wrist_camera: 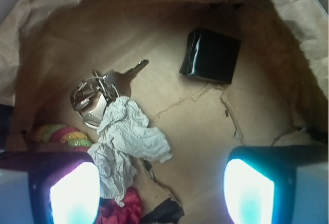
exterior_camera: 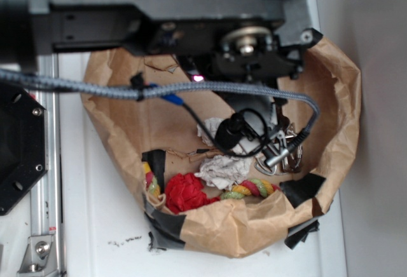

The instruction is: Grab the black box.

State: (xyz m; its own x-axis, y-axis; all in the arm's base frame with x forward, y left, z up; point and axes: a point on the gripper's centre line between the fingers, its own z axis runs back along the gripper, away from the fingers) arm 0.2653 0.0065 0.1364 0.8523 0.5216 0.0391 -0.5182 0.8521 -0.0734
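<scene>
In the wrist view the black box (wrist_camera: 211, 55), small and glossy, lies on the brown paper floor of the bag at the upper right. My gripper (wrist_camera: 162, 190) hangs open above the bag floor, well short of the box, with nothing between its glowing fingers (wrist_camera: 74, 193). The crumpled white paper (wrist_camera: 128, 142) lies by the left finger. In the exterior view the arm (exterior_camera: 191, 10) covers the bag's far half, and the black box is hidden there.
A brown paper bag (exterior_camera: 331, 99) with black tape patches walls everything in. Inside lie a bunch of keys (wrist_camera: 97, 94), a red cloth (exterior_camera: 184, 192), a coloured rope toy (exterior_camera: 254, 189) and white paper (exterior_camera: 222, 169). A black hexagonal plate (exterior_camera: 19, 150) sits to the left.
</scene>
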